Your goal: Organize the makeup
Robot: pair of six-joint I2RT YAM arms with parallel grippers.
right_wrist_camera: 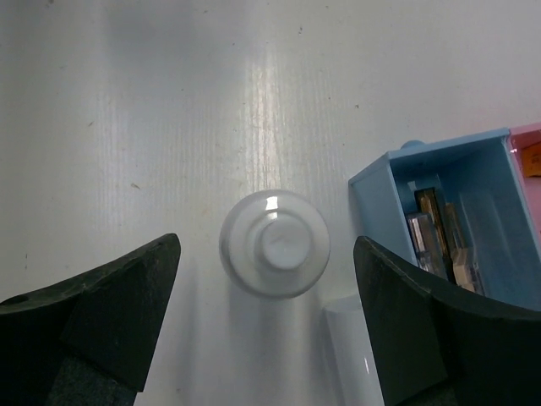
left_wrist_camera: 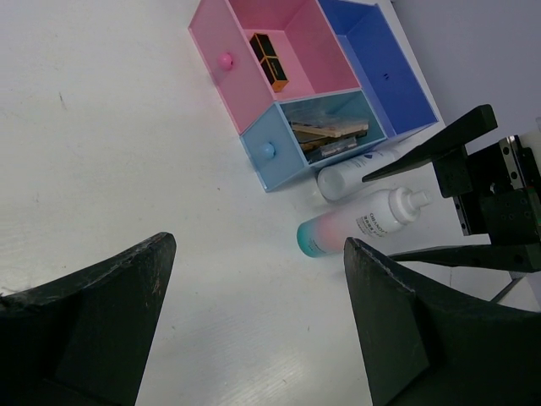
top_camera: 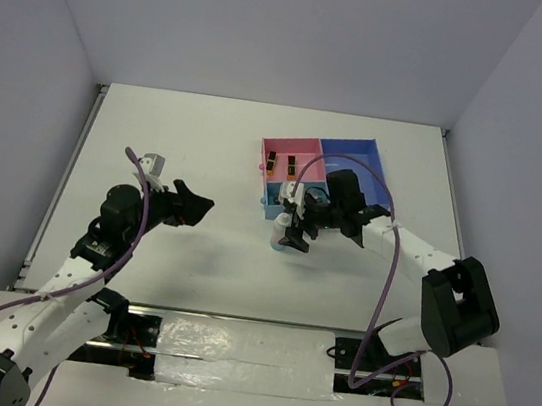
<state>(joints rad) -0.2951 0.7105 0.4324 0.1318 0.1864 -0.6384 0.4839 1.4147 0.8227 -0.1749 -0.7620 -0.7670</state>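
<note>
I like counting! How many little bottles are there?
2. A white-capped pink-and-teal bottle stands below the right gripper; a plain white bottle stands beside it, near the light-blue compartment. Others may be hidden.

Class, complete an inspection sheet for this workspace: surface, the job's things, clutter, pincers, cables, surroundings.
Surface: white table, faintly marked.
Job's things: black-gold pieces in the pink compartment of the tray; palettes in its light-blue one; gradient bottle and white bottle on the table beside the tray.
Clutter: nothing seen.
Pincers: left pincer open, empty, above bare table; right pincer open, astride the gradient bottle's cap, not gripping.
Cables: left purple cable runs along its arm; right purple cable arcs over the tray.
Surroundings: plain walls on three sides.
</note>
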